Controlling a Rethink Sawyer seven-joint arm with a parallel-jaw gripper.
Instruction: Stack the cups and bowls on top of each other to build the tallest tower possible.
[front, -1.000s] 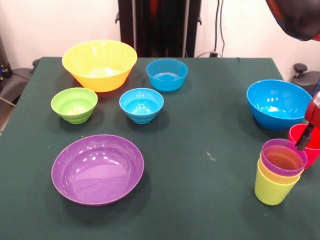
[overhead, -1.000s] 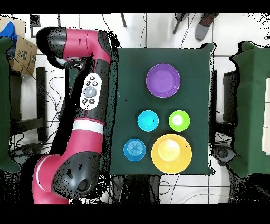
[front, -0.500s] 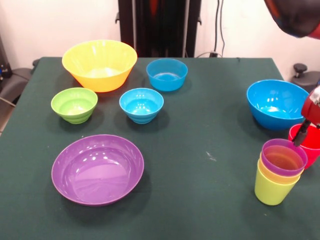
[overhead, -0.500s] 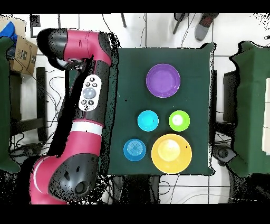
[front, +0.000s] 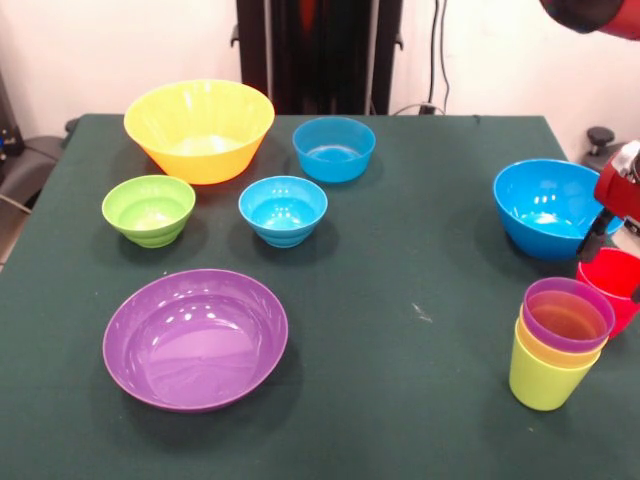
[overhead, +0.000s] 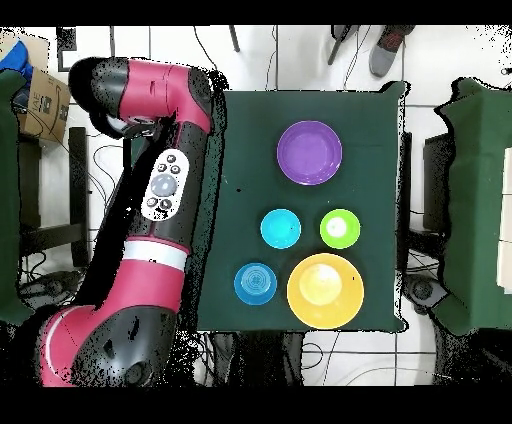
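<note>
Standing at the surface's (front: 400, 400) 4 o'clock edge, the tower (front: 558, 345) counts three cups; the red cup (front: 612, 280) and six bowls remain loose. The hand (front: 612, 215) hovers above the red cup, grip unclear.

On the table (front: 400, 200), the tower (front: 558, 342) stands upright near the front right corner: lime green cup lowest, yellow nested inside, purple on top. A red cup (front: 612, 285) sits just behind it at the right edge, with the large blue bowl (front: 552, 207) further back. The yellow-orange bowl (front: 199, 130), two small blue bowls (front: 334, 148) (front: 283, 209) and the green bowl (front: 149, 209) cluster at the back left; the purple bowl (front: 195, 338) lies at the front left.
</note>
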